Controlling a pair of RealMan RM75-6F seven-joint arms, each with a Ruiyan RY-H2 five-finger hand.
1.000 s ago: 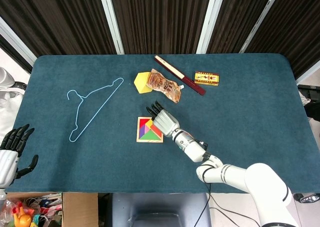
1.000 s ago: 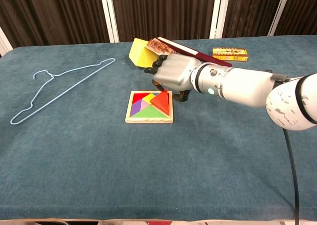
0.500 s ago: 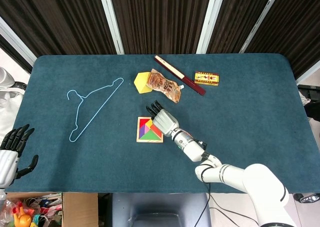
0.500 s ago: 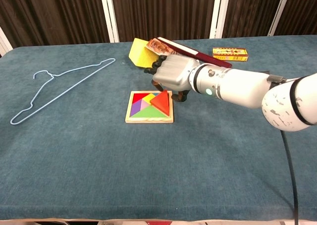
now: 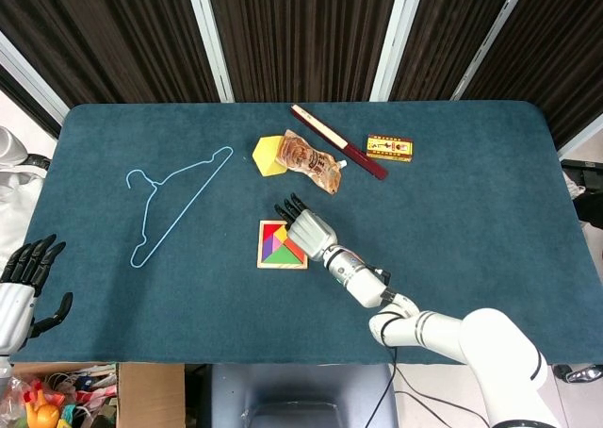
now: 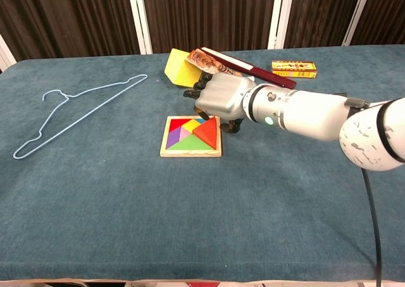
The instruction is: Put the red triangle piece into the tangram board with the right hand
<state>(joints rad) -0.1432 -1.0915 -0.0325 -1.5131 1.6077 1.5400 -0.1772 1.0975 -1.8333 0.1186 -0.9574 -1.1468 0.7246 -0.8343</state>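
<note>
The wooden tangram board [image 6: 190,152] lies at mid-table, filled with coloured pieces; it also shows in the head view [image 5: 280,245]. The red triangle piece [image 6: 205,133] sits in the board's right part, its upper corner under my right hand [image 6: 221,99]. That hand hangs over the board's far right corner, fingers curled down onto the triangle's top edge; the contact itself is partly hidden. From the head camera my right hand [image 5: 307,227] covers the board's right edge. My left hand [image 5: 24,275] hangs off the table's left front corner, fingers apart, holding nothing.
A light blue hanger [image 5: 175,202] lies to the left. Behind the board are a yellow block [image 5: 268,156], a snack packet [image 5: 311,162], a long dark red case [image 5: 337,141] and a small yellow box [image 5: 389,148]. A cardboard box of toys [image 5: 57,395] stands below the table's left corner.
My right hand has barely moved, and the red triangle, earlier tilted up on its edge, now lies flatter in it. The left hand has not moved.
</note>
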